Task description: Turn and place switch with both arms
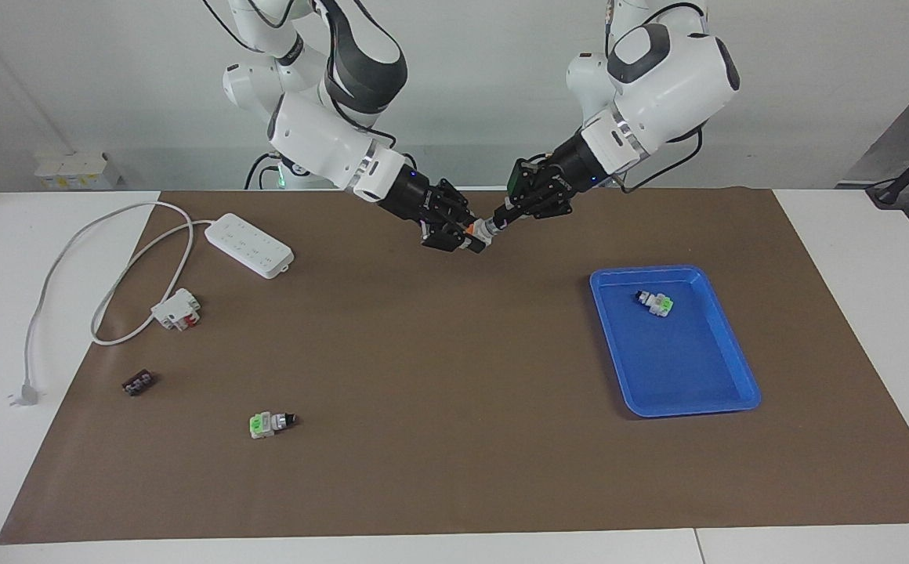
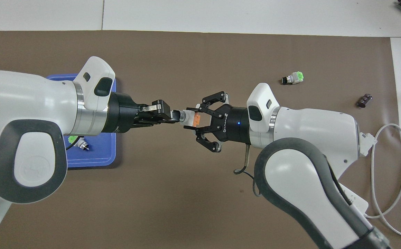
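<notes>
Up in the air near the top centre of the facing view, the two pincers meet nose to nose on one small part: the right pincer (image 1: 466, 239) is clamped on the switch (image 1: 479, 229) at its orange end block, and the left pincer (image 1: 504, 219) is pinched shut on the black knob tip at the switch's other end. Both hold it over the brown mat, with nothing under it. In the overhead view the same pair sits mid-frame, the left pincer (image 2: 173, 116) reaching in from the frame's left and the right pincer (image 2: 190, 119) from the frame's right, the switch (image 2: 187, 117) bridging them. To my eye the step in hand is turning the knob, so the right arm should hold the body dead steady while the left wrist rolls about the switch's own axis; any sideways pull could lever the part out of one grip. The switch itself is a stubby white body with a silver collar, black at the knob end and orange at the block end. Further out, a blue tray (image 1: 725, 338) at the facing view's right already holds a green-ended switch (image 1: 656, 301), and another green-ended one (image 1: 270, 424) lies on the mat at lower left.
</notes>
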